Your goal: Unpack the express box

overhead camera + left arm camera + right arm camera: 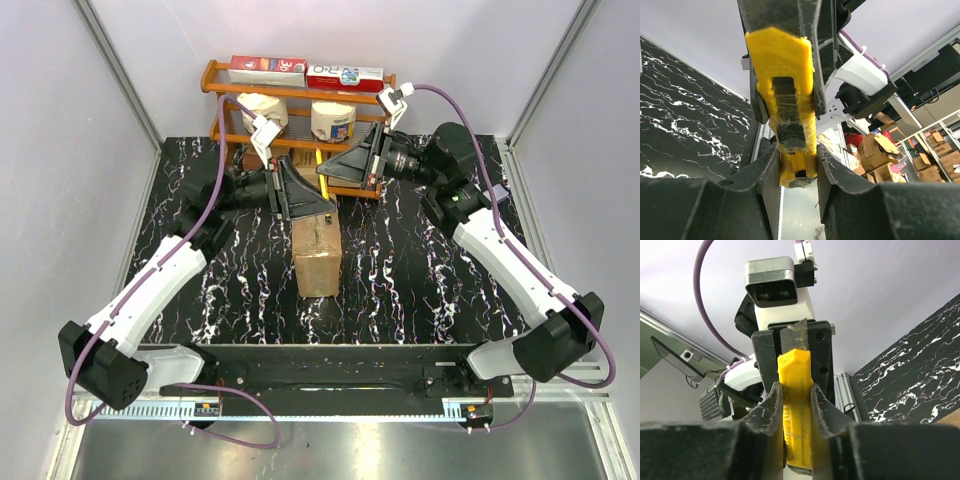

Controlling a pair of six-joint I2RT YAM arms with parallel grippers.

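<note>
The express box (318, 258) is a brown taped carton standing upright in the middle of the black marbled table (420, 270). Just behind and above it, both grippers meet on a yellow utility knife (319, 168). My left gripper (796, 167) has its jaws closed against one end of the knife handle (790, 110). From the opposite side, my right gripper (794, 397) is shut on the knife's (796, 390) other part. A grey blade tip (795, 332) shows beyond the yellow body. In the top view the left gripper (322, 200) and the right gripper (325, 170) sit tip to tip.
A wooden rack (300, 95) stands against the back wall with red-and-white packets (268, 68) on top and white cups (332, 120) on its shelf. Aluminium rails (120, 85) and white walls bound the table's sides.
</note>
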